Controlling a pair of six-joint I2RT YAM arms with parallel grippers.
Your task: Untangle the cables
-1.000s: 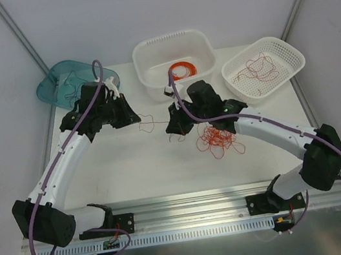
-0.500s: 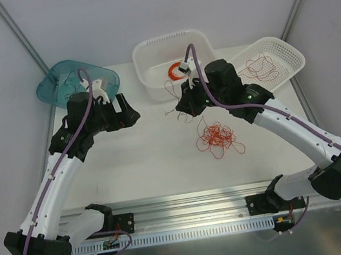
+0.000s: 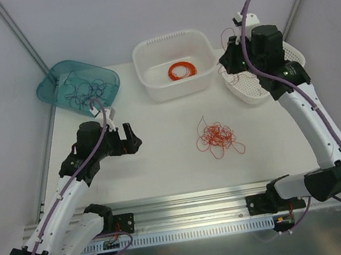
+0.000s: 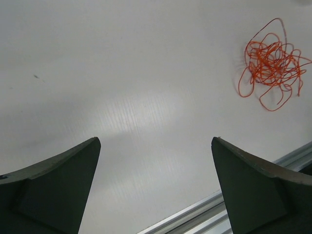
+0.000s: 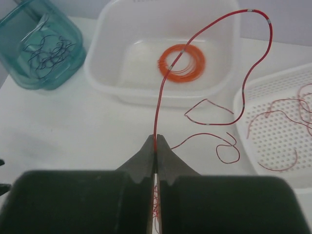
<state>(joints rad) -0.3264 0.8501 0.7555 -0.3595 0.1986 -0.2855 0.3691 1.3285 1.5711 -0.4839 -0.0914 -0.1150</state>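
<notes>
One thin dark red wire (image 5: 157,105) is pinched between the closed fingers of the right end effector (image 5: 155,146). In the overhead view this end effector hangs at about 2 o'clock from the middle of the white worktop (image 3: 163,161), at the near-left edge of the white perforated plastic basket (image 3: 249,91). The wire arches up from the fingers and curls back down, its free end lying near the basket's rim. The step in hand looks like sorting a freed strand into its container. The next move would call for carrying it fully over the basket before the fingers part, since a springy wire could drape over the rim. The left end effector (image 4: 155,141) hovers at about 8 o'clock over bare worktop, its jaws wide apart and empty. It is well apart from the tangle of orange-red wires (image 3: 218,139), which lies near the middle, untouched, so most of the work seems yet to come. The basket holds several loose dark red strands (image 5: 285,114). At 12 o'clock a rectangular white plastic tub (image 3: 180,90) holds a neatly wound bright orange ring coil (image 3: 180,70). At 10 o'clock a translucent teal plastic bin (image 3: 52,85) holds loose thin dark wires (image 3: 89,89).
</notes>
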